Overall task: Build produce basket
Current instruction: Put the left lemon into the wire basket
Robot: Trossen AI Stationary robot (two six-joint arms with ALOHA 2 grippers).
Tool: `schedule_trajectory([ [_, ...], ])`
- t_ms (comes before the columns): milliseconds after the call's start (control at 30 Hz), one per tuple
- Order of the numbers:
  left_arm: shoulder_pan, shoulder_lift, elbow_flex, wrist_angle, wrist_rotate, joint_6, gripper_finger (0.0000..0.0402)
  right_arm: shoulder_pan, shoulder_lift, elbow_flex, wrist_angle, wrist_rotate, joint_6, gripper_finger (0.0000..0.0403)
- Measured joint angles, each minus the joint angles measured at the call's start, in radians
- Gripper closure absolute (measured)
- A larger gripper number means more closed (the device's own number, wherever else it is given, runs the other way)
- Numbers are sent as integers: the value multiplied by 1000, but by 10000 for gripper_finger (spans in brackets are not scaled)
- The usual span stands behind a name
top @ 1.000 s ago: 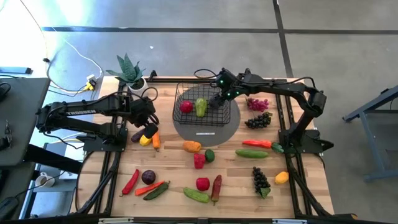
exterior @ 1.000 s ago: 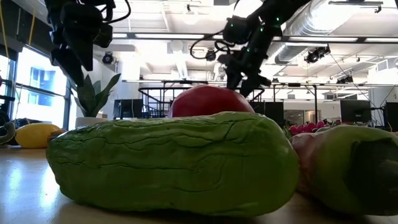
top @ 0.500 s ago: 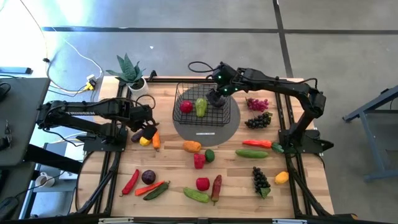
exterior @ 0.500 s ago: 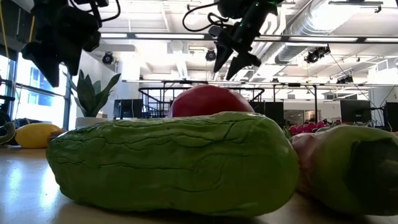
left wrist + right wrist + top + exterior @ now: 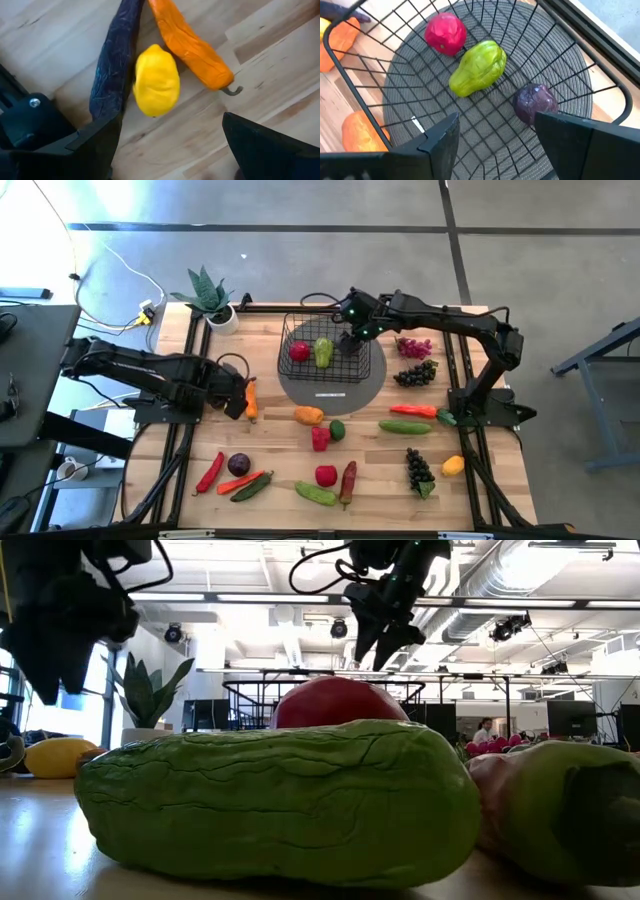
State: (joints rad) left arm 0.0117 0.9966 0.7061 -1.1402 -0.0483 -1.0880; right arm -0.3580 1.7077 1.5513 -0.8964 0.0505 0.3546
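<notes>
The black wire basket (image 5: pixel 292 332) stands on the grey round mat (image 5: pixel 330 390) at the table's far middle. It holds a red piece (image 5: pixel 446 34), a green pepper (image 5: pixel 479 69) and a purple onion (image 5: pixel 536 102). My right gripper (image 5: pixel 502 137) hangs open and empty above the basket's right part; it also shows in the high view (image 5: pixel 352 340). My left gripper (image 5: pixel 167 145) is open and empty just above a yellow lemon (image 5: pixel 156 86), which lies on the table between a dark purple piece (image 5: pixel 117 60) and an orange pepper (image 5: pixel 192 47).
Produce lies scattered over the near half of the table: a red pepper (image 5: pixel 320 438), a cucumber (image 5: pixel 405 426), dark grapes (image 5: pixel 418 470) and chillies (image 5: pixel 210 472). Pink grapes (image 5: pixel 413 346) lie right of the basket. A potted plant (image 5: pixel 210 295) stands at the far left.
My left gripper has gone toward the table's near edge and down, and now stands over the lemon. My right gripper has risen from low in the basket to above its rim.
</notes>
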Motion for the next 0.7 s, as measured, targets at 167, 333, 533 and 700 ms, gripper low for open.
schedule_trajectory([
  [167, -20, 0, -45, 43, -38, 4, 64, 0, 0, 0, -2, 0, -16, 167],
  [333, -20, 0, -96, 121, -50, -1, 64, 0, 0, 0, -2, 0, -19, 167],
  [533, -20, 24, -142, 188, -51, -1, 64, 0, 0, 0, -2, 0, -16, 167],
  [700, -20, 51, -162, 228, -50, -1, 64, 0, 0, 0, -3, 0, -16, 167],
])
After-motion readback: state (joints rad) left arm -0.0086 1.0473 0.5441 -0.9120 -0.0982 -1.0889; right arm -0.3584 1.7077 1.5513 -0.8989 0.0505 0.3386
